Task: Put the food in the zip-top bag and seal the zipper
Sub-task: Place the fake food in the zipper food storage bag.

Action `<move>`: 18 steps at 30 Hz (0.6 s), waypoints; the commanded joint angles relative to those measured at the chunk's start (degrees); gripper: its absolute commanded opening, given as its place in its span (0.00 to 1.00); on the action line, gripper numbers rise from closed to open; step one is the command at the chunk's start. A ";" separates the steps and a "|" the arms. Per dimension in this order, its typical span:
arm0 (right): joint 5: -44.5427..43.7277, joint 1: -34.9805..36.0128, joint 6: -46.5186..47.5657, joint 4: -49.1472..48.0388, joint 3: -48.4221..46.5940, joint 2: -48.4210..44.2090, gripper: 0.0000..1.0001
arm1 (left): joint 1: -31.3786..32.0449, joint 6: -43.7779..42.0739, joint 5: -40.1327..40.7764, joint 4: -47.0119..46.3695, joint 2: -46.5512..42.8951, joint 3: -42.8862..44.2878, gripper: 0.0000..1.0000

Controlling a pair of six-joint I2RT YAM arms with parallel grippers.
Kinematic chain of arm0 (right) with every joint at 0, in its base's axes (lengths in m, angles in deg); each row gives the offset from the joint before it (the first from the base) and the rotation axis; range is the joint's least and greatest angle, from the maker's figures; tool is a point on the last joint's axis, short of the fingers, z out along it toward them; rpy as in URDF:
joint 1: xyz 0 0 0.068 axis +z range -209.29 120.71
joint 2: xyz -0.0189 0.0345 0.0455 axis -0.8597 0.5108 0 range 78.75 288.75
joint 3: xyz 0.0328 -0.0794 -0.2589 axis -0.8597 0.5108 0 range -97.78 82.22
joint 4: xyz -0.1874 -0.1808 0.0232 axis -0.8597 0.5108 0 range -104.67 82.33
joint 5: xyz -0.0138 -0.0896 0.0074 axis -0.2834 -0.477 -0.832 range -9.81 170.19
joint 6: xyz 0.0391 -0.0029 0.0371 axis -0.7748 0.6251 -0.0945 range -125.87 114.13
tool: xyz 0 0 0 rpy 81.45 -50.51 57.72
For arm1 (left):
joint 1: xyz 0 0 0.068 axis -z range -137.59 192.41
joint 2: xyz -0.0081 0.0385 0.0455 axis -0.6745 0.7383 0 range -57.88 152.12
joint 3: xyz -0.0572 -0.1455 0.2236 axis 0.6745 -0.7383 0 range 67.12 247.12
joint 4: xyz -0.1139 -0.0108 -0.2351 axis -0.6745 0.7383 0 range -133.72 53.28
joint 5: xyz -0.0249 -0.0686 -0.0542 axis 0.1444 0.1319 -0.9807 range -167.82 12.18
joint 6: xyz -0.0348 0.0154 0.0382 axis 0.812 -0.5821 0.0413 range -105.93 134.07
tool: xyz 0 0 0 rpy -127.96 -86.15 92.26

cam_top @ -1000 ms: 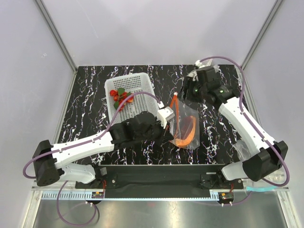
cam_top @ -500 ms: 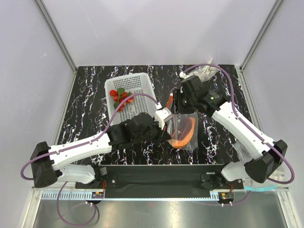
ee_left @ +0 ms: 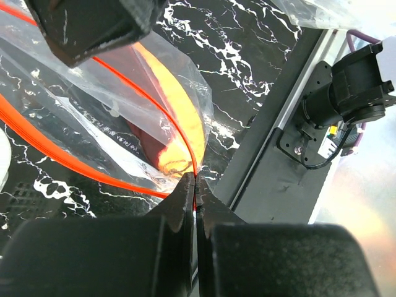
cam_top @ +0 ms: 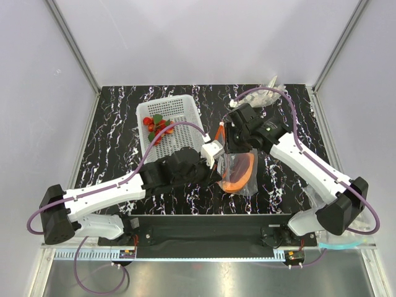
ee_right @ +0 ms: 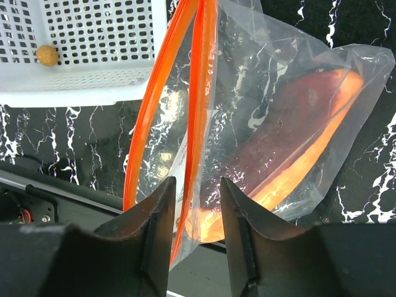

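Bagging in progress: the left gripper (ee_left: 194,182) is clenched on the zipper (ee_right: 198,74), pinching the orange strip at the end of the mouth nearer the table's (cam_top: 111,136) front edge. The right gripper (ee_right: 196,182) hangs over the far stretch of the same mouth with its fingers apart. One orange strip runs down through the gap between them, and the other bows out past one finger, leaving the mouth parted. Whether either finger touches the strip cannot be told.

The clear bag (ee_right: 266,68) sits between the two grippers, just right of the basket (ee_right: 93,80), and holds one long red-orange piece (ee_right: 291,148). In the white basket, small red pieces (cam_top: 159,127) and green leaves (cam_top: 157,117) are bunched against its left wall, and a small tan ball (ee_right: 46,54) rests on its lattice floor. A clear plastic wad (cam_top: 267,94) lies at the table's far right corner, well apart from the bag.
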 commanded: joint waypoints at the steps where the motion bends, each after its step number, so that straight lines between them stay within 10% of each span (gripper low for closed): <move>1: 0.20 0.44 -0.15 -0.80 -0.01 0.90 0.42 | 0.15 -0.74 1.55 -2.25 -1.62 1.29 0.00; 9: 0.47 0.44 -0.15 -1.42 0.44 0.64 0.04 | 0.15 -0.65 2.16 -2.08 -1.88 0.94 0.00; 16: -1.64 0.44 0.46 -3.08 1.05 -0.50 0.00 | -0.38 3.48 15.66 2.48 -5.13 1.55 0.37; 18: -2.25 0.44 0.55 -3.62 1.49 -0.76 0.00 | -0.90 4.62 21.64 4.77 -7.93 1.03 0.69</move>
